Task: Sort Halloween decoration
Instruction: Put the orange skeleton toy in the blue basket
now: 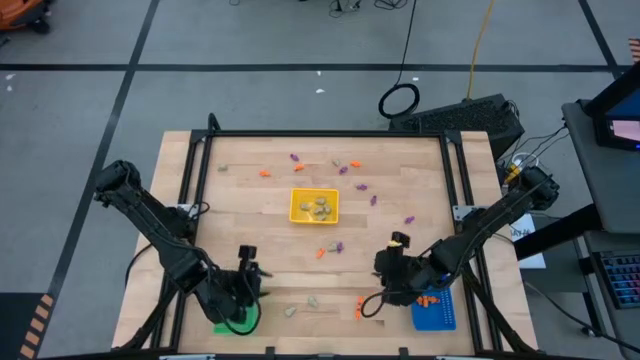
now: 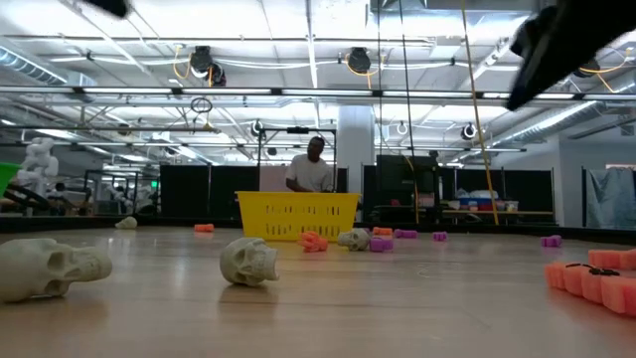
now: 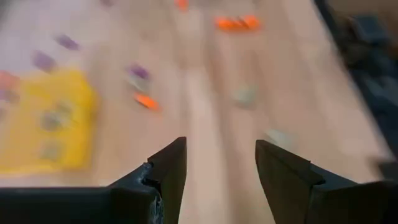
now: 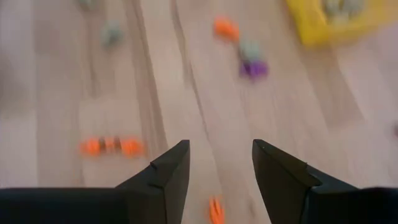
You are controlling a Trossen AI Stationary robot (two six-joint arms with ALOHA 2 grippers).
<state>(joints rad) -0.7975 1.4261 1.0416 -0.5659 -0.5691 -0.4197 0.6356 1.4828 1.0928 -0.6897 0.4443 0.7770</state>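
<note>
Small orange, purple and pale beige trinkets lie scattered on the wooden table point(image 1: 250, 200): purple ones point(image 1: 360, 186), orange ones point(image 1: 344, 163), pale skulls point(image 1: 313, 300) near the front. Several pale ones lie in the yellow tray point(image 1: 296, 196) at the middle. My left gripper point(image 1: 248, 268) hangs open above the near left part, over the green tray point(image 1: 222, 326). My right gripper point(image 1: 386, 268) hangs open above the near right part, beside the blue tray point(image 1: 445, 318). In the wrist views, nothing lies between the fingers of my left gripper point(image 3: 221, 146) or my right gripper point(image 4: 221, 146).
The blue tray holds orange pieces point(image 1: 428, 298). A dark frame point(image 1: 320, 134) runs around the table's far edge and sides. In the low view two pale skulls point(image 2: 248, 261) lie near the camera, and a person point(image 2: 313, 169) stands beyond the yellow tray point(image 2: 298, 215).
</note>
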